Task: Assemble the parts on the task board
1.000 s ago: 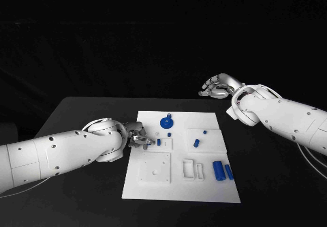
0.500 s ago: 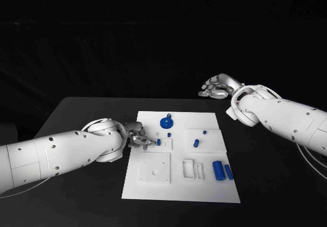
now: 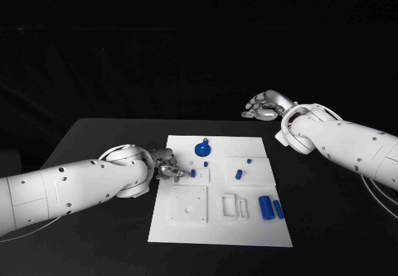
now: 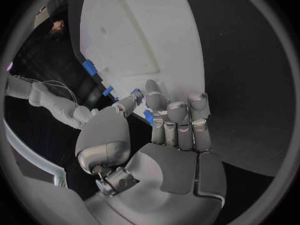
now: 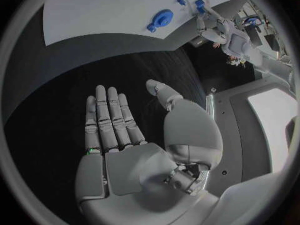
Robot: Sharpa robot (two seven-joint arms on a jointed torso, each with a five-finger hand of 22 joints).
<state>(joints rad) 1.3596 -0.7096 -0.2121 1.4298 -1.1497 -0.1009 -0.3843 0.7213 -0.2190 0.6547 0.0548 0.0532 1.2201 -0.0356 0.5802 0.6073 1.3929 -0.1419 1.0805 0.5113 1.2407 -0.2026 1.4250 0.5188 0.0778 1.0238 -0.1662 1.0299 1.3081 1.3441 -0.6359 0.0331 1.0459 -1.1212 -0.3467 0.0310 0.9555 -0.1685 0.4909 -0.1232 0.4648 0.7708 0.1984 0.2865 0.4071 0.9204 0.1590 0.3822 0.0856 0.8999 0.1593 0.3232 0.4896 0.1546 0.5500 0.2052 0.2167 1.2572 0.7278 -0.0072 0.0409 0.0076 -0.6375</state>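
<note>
The task board (image 3: 219, 190) lies flat in the middle of the black counter (image 3: 91, 138), a white plate with raised white fixtures and small blue parts scattered over it. A round blue disc (image 3: 202, 150) sits near its far edge, short blue pegs (image 3: 238, 172) stand around the middle, and a longer blue cylinder (image 3: 266, 207) lies near the right side. These parts look like light, rigid plastic, smooth enough to slip or roll, so I judge each is best taken by a pinch across its sides, the pegs near the top, the cylinder at its middle.

At the board's left edge the left hand (image 3: 167, 166) reaches in with its fingers (image 4: 178, 115) drawn close together over a small blue part (image 4: 148, 117). In the left wrist view the fingertips sit right at that piece, but whether they actually hold it I cannot tell.

The right hand (image 3: 266, 107) hangs well apart, beyond the far right corner of the board, above the counter. In the right wrist view its fingers (image 5: 109, 117) lie straight and spread, holding nothing.
</note>
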